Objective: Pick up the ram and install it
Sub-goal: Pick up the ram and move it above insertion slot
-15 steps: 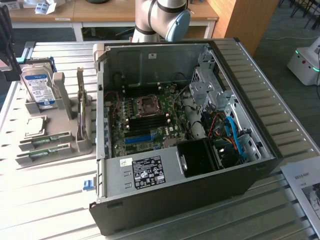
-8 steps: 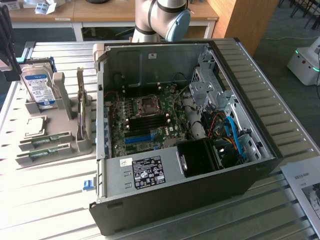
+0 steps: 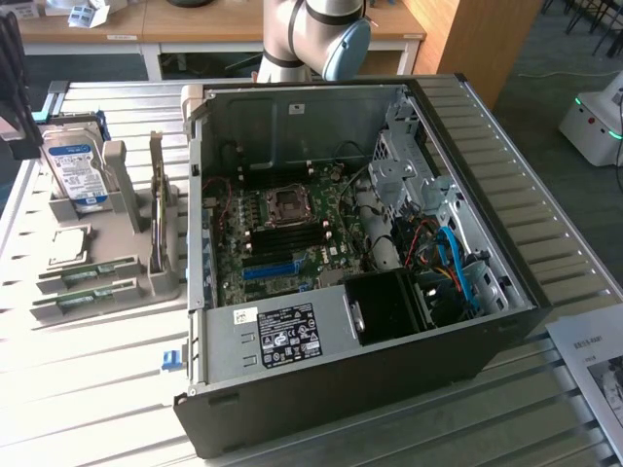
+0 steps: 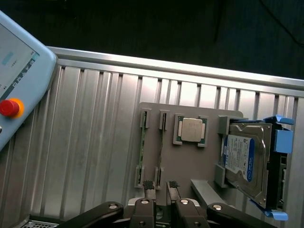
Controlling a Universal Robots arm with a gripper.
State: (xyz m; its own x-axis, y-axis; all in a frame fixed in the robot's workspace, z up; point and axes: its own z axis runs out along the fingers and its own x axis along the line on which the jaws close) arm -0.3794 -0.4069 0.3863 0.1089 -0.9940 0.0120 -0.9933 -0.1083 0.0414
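Two thin green sticks stand on edge in slots of a grey holder tray (image 4: pixel 190 166). The ram (image 4: pixel 161 148) is the stick nearer the CPU, and it lies in line with the gap of my gripper (image 4: pixel 160 185), well below it. The look-alike stick (image 4: pixel 142 151) sits one slot further out. My gripper is open, its two ridged fingertips (image 4: pixel 149 185) apart with nothing between them. In the exterior view the ram (image 3: pixel 86 273) lies in the tray at the exterior view's left, beside the open computer case (image 3: pixel 350 389) with its motherboard (image 3: pixel 282 238).
On the same tray are a CPU (image 4: pixel 191 129) and a blue-labelled hard drive (image 4: pixel 245 159). A teach pendant with a red button (image 4: pixel 9 108) lies on the ribbed metal table (image 4: pixel 85 142). The arm's base (image 3: pixel 311 34) stands behind the case.
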